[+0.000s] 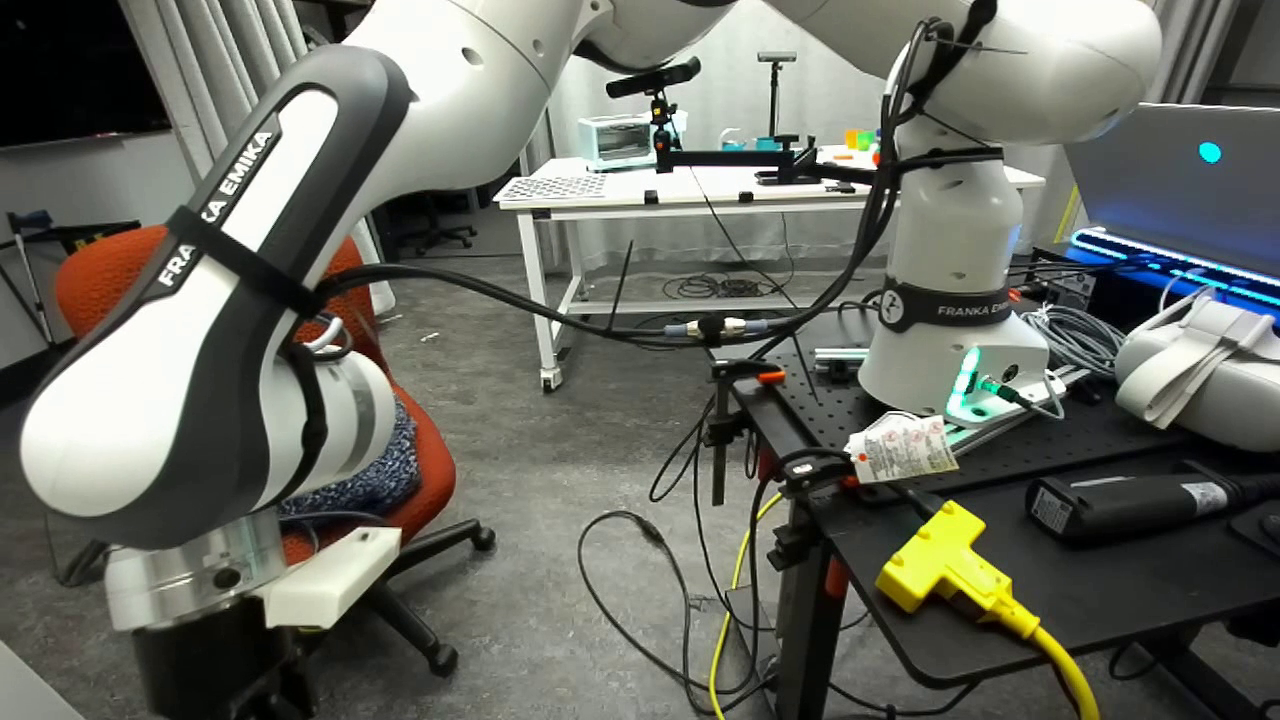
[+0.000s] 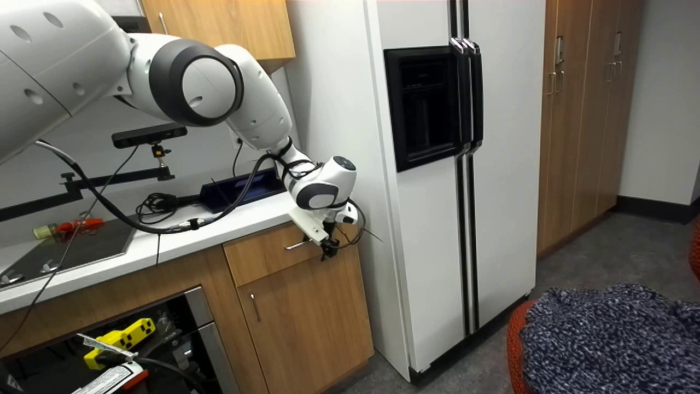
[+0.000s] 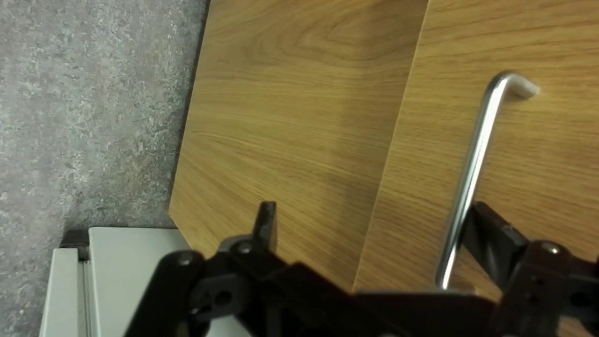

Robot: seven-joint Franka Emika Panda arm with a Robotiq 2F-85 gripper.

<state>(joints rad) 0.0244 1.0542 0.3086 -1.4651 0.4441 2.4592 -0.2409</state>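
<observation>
In the wrist view, grey floor (image 3: 93, 103) fills the upper left above a white refrigerator (image 3: 124, 267). Along the bottom, the gripper (image 3: 372, 213) stands with fingers (image 3: 266, 222) spread wide; between them, right of centre, the metal handle (image 3: 475, 164) of a drawer (image 3: 552, 164) slants beside the right-hand fingertip (image 3: 491, 234) (contact is hard to judge).

Beside the white refrigerator (image 2: 503, 219) stand tall wooden cupboards (image 2: 571, 142), at its opposite side there is a white countertop (image 2: 257, 213), and at its front lies grey floor (image 2: 607, 251) with an orange chair (image 2: 517, 345).
</observation>
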